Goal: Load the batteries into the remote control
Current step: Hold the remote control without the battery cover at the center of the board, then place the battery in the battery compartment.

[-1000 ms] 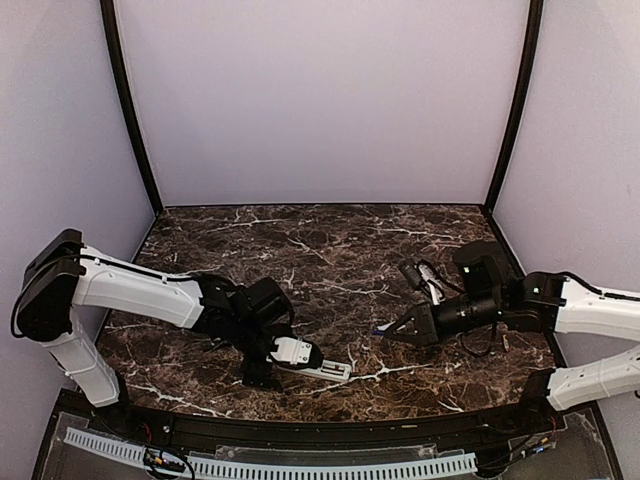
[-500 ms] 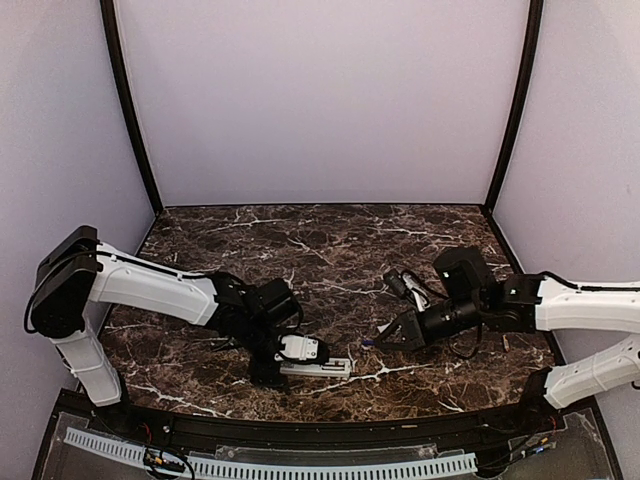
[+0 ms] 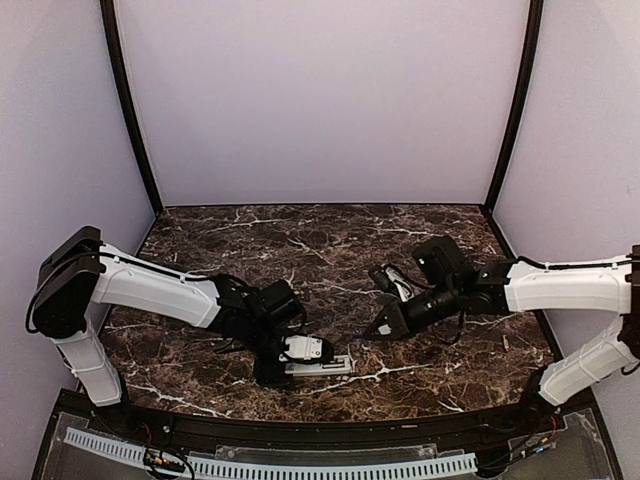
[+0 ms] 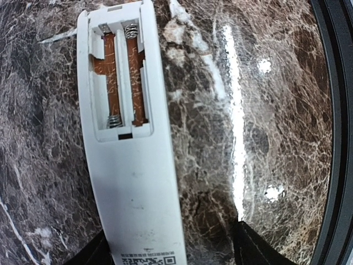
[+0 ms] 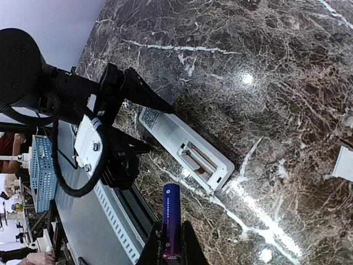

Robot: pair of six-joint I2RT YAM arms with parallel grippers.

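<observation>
L gripper (image 4: 171, 249) jaws apart, straddling label end of remote control (image 4: 132, 182); one finger clear of it. Remote control flat on table (image 3: 330, 250) nr front edge, batt bay up, springs showing in both slots. R gripper (image 5: 172, 243) clamped on one battery (image 5: 171, 215), apart from remote control.

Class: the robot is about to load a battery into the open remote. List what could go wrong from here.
1. The right gripper pinches the battery by one end; pressed against a spring, it may tip or slip.
2. The left gripper straddles the remote with a gap at one finger, so the remote could slide.
3. The two slots' springs sit at opposite ends; the battery might go in reversed.
</observation>
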